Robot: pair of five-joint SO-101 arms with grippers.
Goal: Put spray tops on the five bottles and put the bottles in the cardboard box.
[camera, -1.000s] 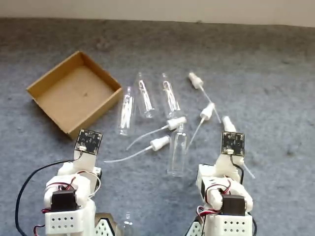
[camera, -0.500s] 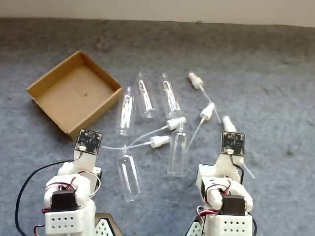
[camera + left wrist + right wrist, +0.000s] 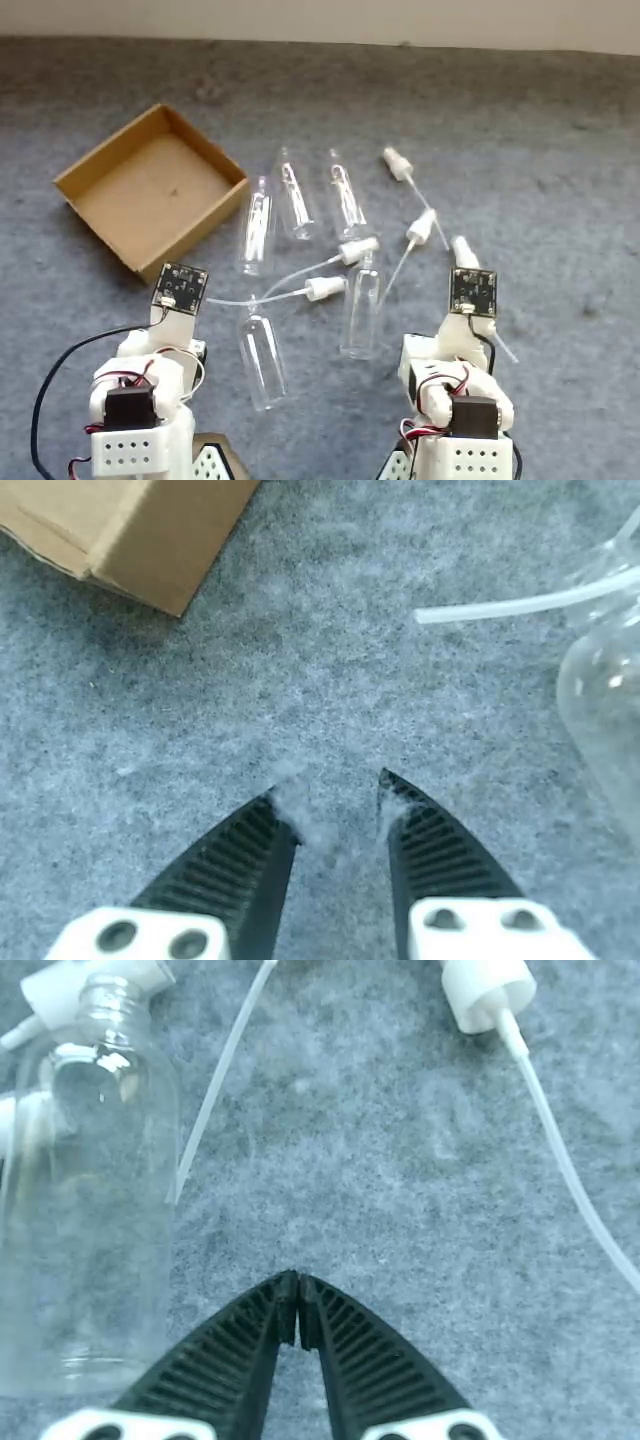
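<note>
**Stock on hand: five bottles, five tops, none joined**

My left tool (image 3: 328, 786): nearly shut, empty, low over the grey carpeted tabletop (image 3: 560, 140), near a corner of the open brown cardboard box (image 3: 150, 190).
My right tool (image 3: 298, 1280): pressed together, empty, beside a clear plastic bottle (image 3: 90, 1190).
All five bottles lie flat and uncapped, with five white spray tops (image 3: 358, 250) loose among them, likely scattered for picking.
Change: the fifth bottle (image 3: 262, 355), barely at the near edge a second ago, now lies between my arms.

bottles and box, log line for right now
bottles: five, lying down, no tops on | spray tops: loose | box: no bottle in it | left gripper: nearly shut, holding nothing | right gripper: shut, holding nothing
</note>
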